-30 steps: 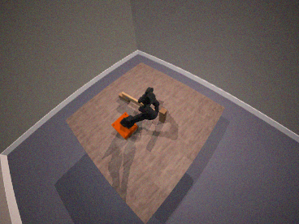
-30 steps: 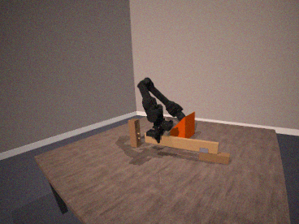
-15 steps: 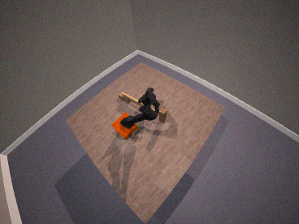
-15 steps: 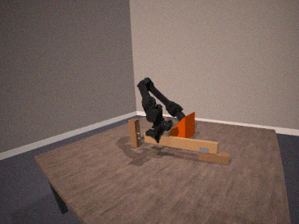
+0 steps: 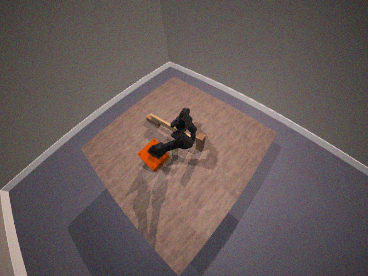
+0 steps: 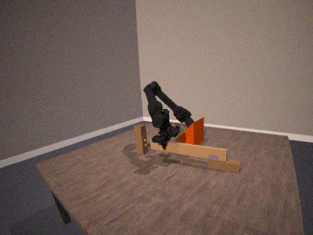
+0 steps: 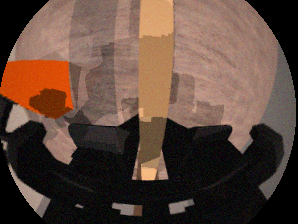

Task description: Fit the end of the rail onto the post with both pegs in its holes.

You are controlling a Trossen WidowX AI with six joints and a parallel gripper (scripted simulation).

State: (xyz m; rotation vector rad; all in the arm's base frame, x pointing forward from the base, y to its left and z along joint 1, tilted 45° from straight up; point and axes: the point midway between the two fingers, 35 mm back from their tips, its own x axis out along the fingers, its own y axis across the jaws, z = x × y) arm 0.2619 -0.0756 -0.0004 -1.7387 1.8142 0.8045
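Note:
The long wooden rail point(image 5: 162, 122) point(image 6: 193, 150) point(image 7: 156, 75) has its far end at the grey bracket point(image 6: 213, 157) on the low footboard block point(image 6: 230, 166). My gripper point(image 6: 165, 146) point(image 7: 149, 116) is shut on the rail, nearer its post end. That end is raised off the table, roughly level with the pegs. The post point(image 5: 201, 140) point(image 6: 140, 140) stands upright. In the exterior view its pegs point(image 6: 145, 142) still show, with a small gap between post and rail end. The holes are not visible, and peg alignment is too small to tell.
The orange base plate point(image 5: 154, 162) point(image 6: 195, 133) point(image 7: 37, 77) stands to one side of the rail. The arm reaches over from it and partly hides the rail in the top view. The wooden table top point(image 5: 200, 200) point(image 6: 149, 192) carries everything.

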